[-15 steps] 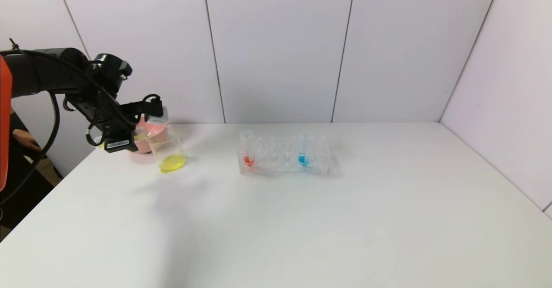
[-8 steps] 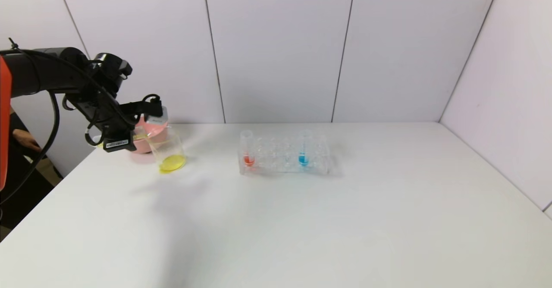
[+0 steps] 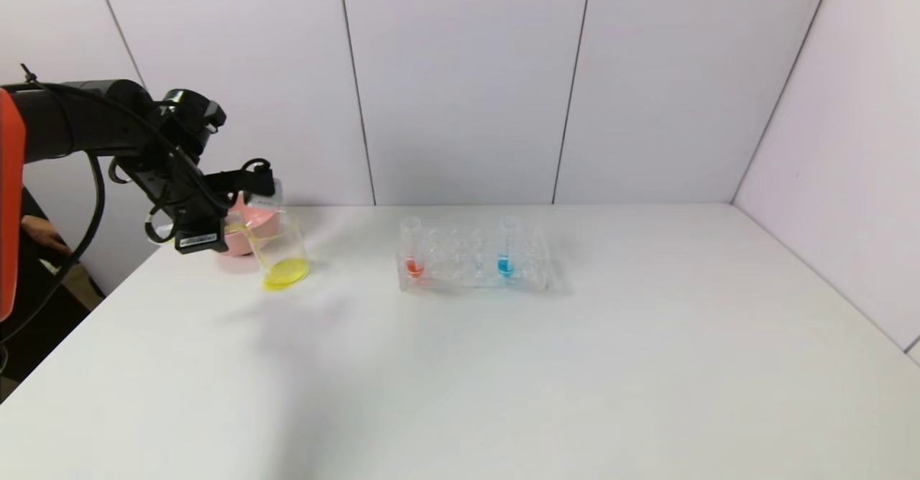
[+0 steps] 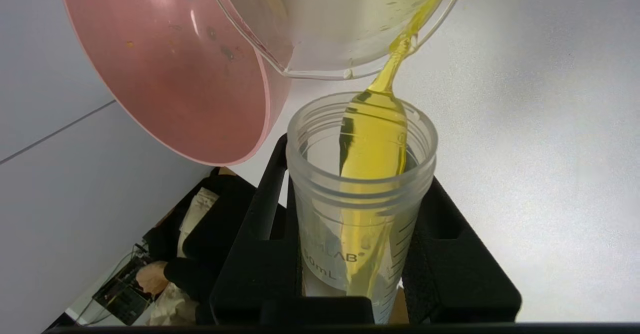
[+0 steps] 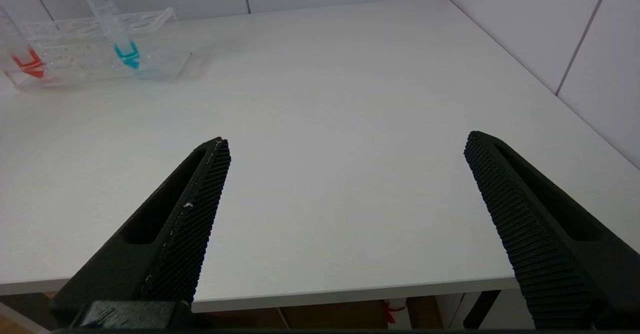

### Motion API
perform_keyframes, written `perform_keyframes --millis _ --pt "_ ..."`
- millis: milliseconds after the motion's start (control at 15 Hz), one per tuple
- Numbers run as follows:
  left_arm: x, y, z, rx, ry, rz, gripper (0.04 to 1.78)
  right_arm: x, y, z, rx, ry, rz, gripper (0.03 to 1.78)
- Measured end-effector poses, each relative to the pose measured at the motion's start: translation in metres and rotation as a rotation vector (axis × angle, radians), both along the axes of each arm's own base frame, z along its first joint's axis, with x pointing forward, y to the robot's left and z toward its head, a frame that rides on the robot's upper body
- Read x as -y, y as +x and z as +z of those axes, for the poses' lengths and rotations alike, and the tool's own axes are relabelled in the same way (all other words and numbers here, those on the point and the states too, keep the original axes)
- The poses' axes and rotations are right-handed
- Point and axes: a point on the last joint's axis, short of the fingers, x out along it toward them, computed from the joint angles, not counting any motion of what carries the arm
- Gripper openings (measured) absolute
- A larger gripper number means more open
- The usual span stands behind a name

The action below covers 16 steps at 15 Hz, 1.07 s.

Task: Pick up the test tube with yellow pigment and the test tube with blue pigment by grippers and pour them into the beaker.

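Observation:
My left gripper (image 3: 224,230) is shut on the test tube with yellow pigment (image 4: 361,199) and holds it tilted, mouth at the beaker's rim. Yellow liquid runs from the tube's mouth into the beaker (image 4: 320,49). In the head view the beaker (image 3: 282,254) stands at the far left with a yellow pool at its bottom. The test tube with blue pigment (image 3: 507,248) stands upright in the clear rack (image 3: 532,261); it also shows in the right wrist view (image 5: 117,31). My right gripper (image 5: 346,139) is open and empty above the table's near edge, out of the head view.
A pink bowl (image 3: 255,215) sits just behind the beaker, close to my left gripper; it also shows in the left wrist view (image 4: 170,69). A red-tipped tube (image 3: 412,248) stands at the rack's left end. White walls close the table's back and right sides.
My left arm has shifted very slightly while holding the tube tilted over the beaker. The rack and its tubes have not moved.

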Motion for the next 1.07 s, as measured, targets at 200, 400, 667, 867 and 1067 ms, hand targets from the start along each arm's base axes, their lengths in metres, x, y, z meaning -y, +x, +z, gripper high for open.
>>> perform_keyframes --millis 200,400,667,867,1067 --pt "0.0016 0.0010 -0.0018 -0.002 -0.001 0.017 0.54 0.0000 0.0000 0.0000 0.000 0.000 0.000 1.71" --pt "0.0046 0.0014 -0.0025 -0.005 0.033 0.034 0.54 0.0000 0.0000 0.0001 0.001 0.000 0.000 1.71" --pt "0.0054 0.0013 -0.0031 -0.010 0.032 0.035 0.54 0.0000 0.0000 0.0002 0.001 0.000 0.000 1.71" --pt "0.0059 0.0010 -0.0038 -0.017 0.033 0.036 0.54 0.0000 0.0000 0.0001 0.001 0.000 0.000 1.71" --pt "0.0062 0.0003 -0.0044 -0.025 0.033 0.039 0.54 0.0000 0.0000 0.0001 0.001 0.000 0.000 1.71"
